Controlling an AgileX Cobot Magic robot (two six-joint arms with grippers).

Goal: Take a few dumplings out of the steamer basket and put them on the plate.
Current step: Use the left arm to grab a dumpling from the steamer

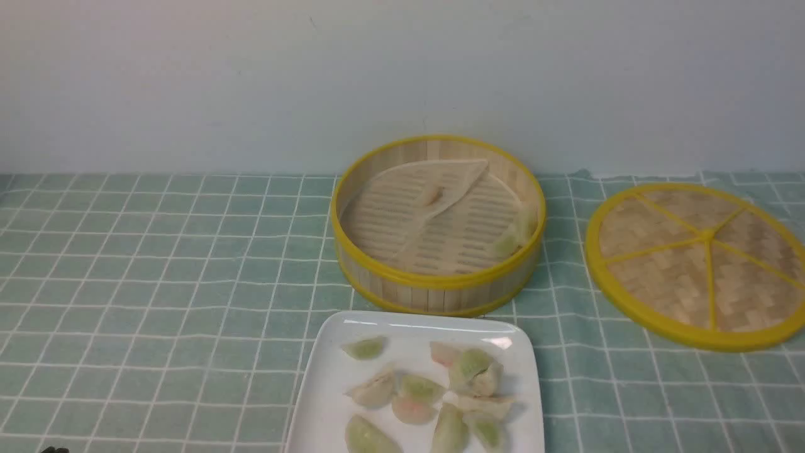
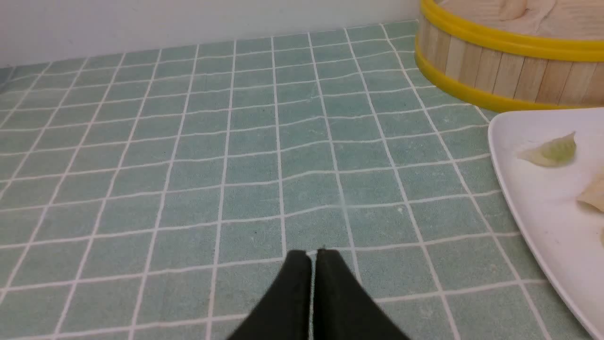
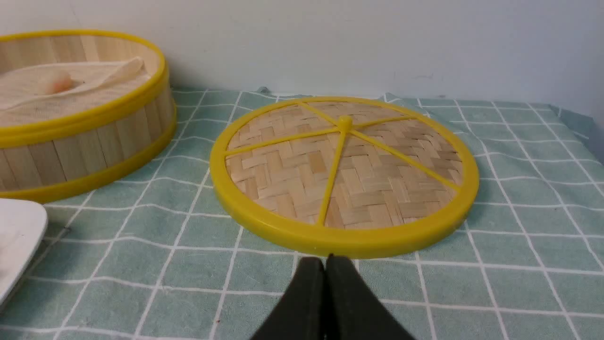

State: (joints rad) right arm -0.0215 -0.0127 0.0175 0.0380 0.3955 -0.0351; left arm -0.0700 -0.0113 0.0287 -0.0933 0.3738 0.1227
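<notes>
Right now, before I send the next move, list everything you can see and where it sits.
steamer basket: one, bamboo, yellow rims, centre, behind the plate.
liner: one, pale, inside basket, partly folded.
dumplings in basket: at least two, pinkish at liner fold, green by right wall.
plate: one, white, nearest the robot.
dumplings on plate: about ten, green, pink, cream.
lid: one, woven, yellow rim, flat, right of basket.
tablecloth: one, green, white grid, under everything.
left tool: one, black, shut, over cloth left of plate.
right tool: one, black, shut, by lid's near edge.
</notes>
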